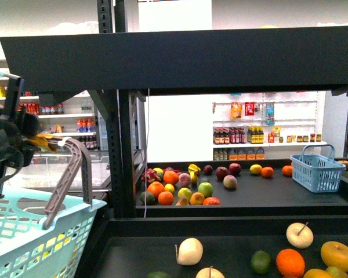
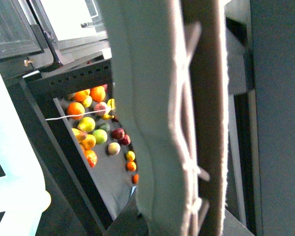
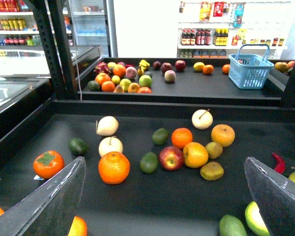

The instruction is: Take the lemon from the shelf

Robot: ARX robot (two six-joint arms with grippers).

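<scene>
Right gripper [image 3: 162, 196]: fingers apart, empty, above shelf [image 3: 137, 196] | lemon: not identifiable among fruit ahead | left gripper: state cannot tell, at basket handle [image 1: 66, 174] | progress: pick not begun

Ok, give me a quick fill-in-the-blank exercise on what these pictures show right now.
1. The right gripper hangs over the fruit with its jaws ____.
2. The small blue basket stands on the far tier of the shelf, and nothing shows above its rim; it looks ____.
3. The left gripper grips the ____ of the big turquoise basket.

Missing words: open; empty; handle
</scene>
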